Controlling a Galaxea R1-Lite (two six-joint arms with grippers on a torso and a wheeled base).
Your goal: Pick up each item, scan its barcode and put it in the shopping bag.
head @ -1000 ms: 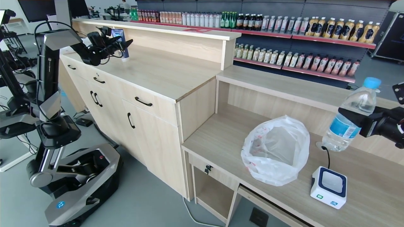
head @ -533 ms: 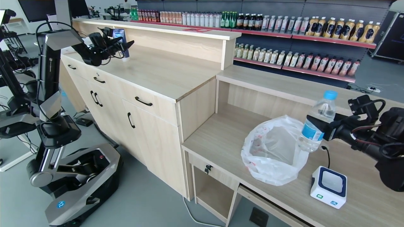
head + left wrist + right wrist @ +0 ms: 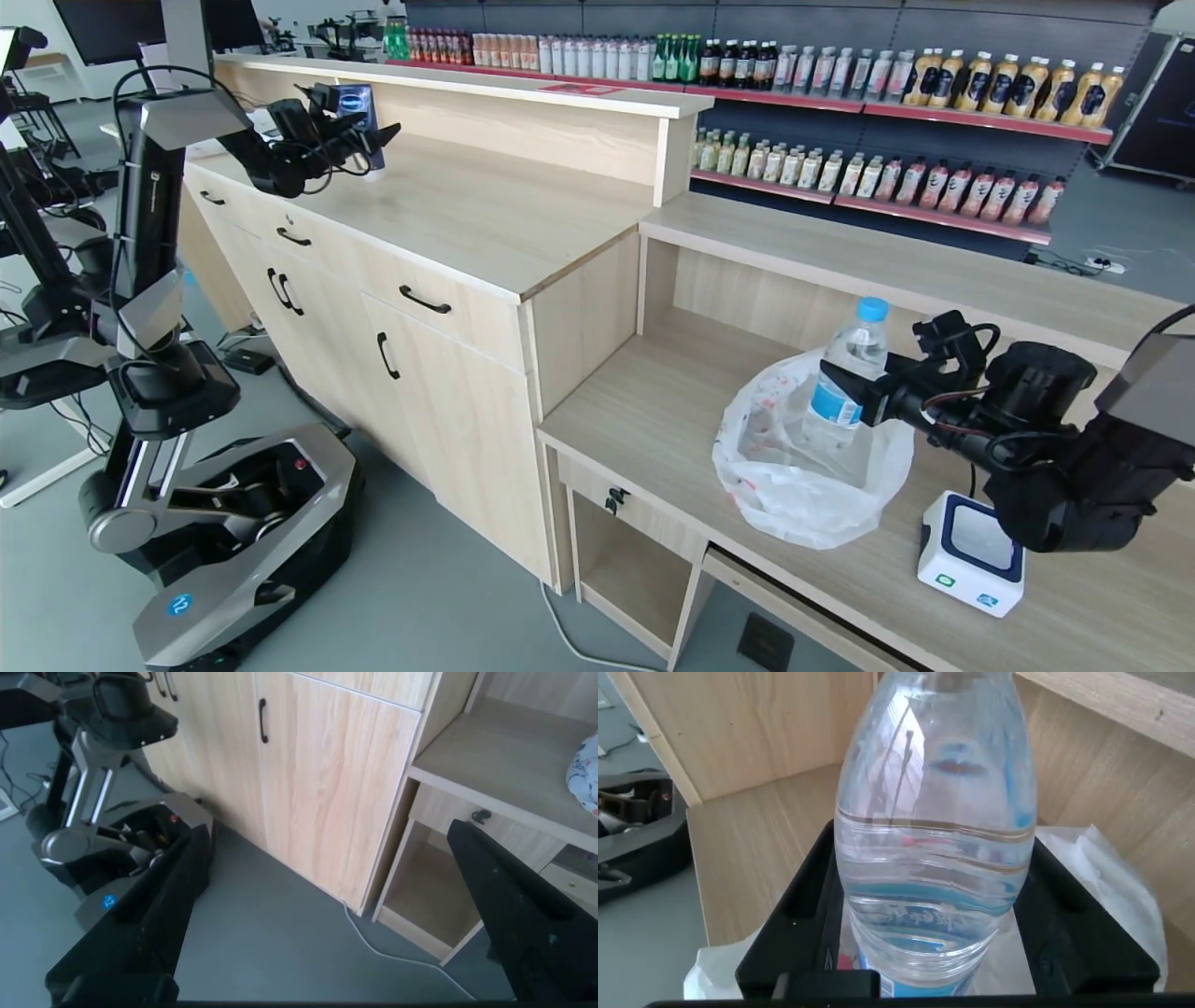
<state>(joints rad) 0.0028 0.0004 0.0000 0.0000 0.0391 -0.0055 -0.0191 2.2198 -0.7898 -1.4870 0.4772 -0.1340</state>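
The water bottle (image 3: 845, 369) has moved over the shopping bag (image 3: 775, 504), pinched upright by the right gripper (image 3: 857, 399).

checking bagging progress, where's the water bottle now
Head view, right side: water bottle upright in the right gripper, over the open shopping bag, left of the barcode scanner.

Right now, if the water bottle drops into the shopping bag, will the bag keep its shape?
Probably not: the shopping bag looks thin and crinkled, so it should sag. The water bottle, nearly full, seems heavy and may tip over inside once the right gripper lets go.
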